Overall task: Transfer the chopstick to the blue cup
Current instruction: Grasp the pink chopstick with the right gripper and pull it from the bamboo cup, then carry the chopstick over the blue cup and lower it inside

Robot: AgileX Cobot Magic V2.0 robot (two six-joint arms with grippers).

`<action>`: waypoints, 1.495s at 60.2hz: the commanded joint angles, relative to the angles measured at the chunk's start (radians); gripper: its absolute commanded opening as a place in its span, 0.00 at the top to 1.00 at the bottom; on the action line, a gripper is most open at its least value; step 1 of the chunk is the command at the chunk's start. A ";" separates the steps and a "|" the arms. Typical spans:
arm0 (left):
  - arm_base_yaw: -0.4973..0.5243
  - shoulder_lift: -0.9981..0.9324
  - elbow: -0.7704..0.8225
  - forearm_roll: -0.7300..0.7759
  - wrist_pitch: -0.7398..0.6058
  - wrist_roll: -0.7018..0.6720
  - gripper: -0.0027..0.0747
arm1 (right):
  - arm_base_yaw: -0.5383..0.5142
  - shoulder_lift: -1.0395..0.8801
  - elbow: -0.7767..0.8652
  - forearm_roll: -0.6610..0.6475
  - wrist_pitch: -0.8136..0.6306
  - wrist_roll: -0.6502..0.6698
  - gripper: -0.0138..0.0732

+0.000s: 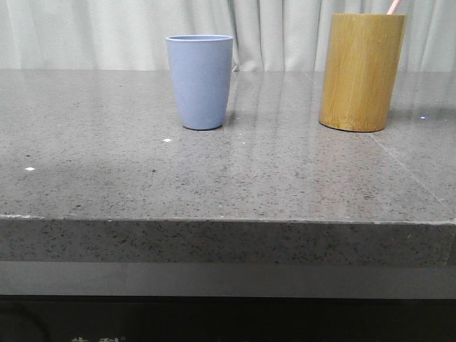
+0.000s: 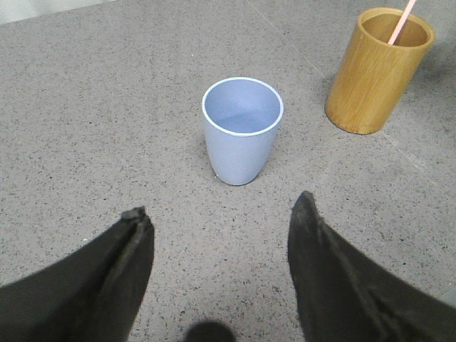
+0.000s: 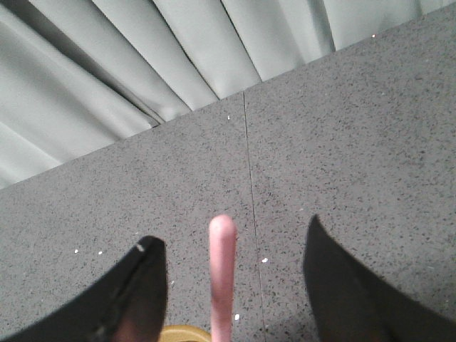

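Grey speckled stone, the table (image 1: 214, 242), fills the lower part of the front view; above it the blue cup (image 1: 200, 82) stands upright at upper centre-left, well apart from a tan bamboo holder (image 1: 362, 71) at upper right. A pink sliver of the chopstick (image 1: 392, 7) pokes from the holder's mouth at the frame's top edge, so the transfer looks not yet begun.

From the left wrist view, the left gripper (image 2: 221, 214) hangs with its dark jaws spread wide and nothing between them, low in the frame. The blue cup (image 2: 241, 130) sits just above centre, empty and mouth up, ready to receive. At upper right the bamboo holder (image 2: 378, 69) keeps the chopstick (image 2: 401, 21) leaning against its inner wall.

From the right wrist view, the right gripper (image 3: 234, 246) straddles the chopstick (image 3: 221, 278), its jaws parted and apart from the stick on both sides, apparently lined up for a pinch. Pale curtains (image 3: 142, 64) fill the upper left.
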 commanded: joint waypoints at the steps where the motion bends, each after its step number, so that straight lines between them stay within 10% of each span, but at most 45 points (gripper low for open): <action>1: -0.006 -0.019 -0.026 -0.015 -0.074 -0.010 0.42 | -0.005 -0.032 -0.040 0.028 -0.085 -0.006 0.51; 19: -0.006 -0.019 -0.026 -0.009 -0.091 -0.010 0.42 | -0.004 -0.032 -0.040 0.029 -0.090 -0.006 0.93; 55: -0.006 -0.019 -0.026 -0.009 -0.093 -0.010 0.42 | 0.031 -0.040 -0.423 -0.089 0.188 -0.218 0.92; 90: -0.006 -0.019 -0.026 -0.009 -0.111 -0.010 0.42 | 0.383 0.003 -0.624 -0.082 0.181 -0.347 0.92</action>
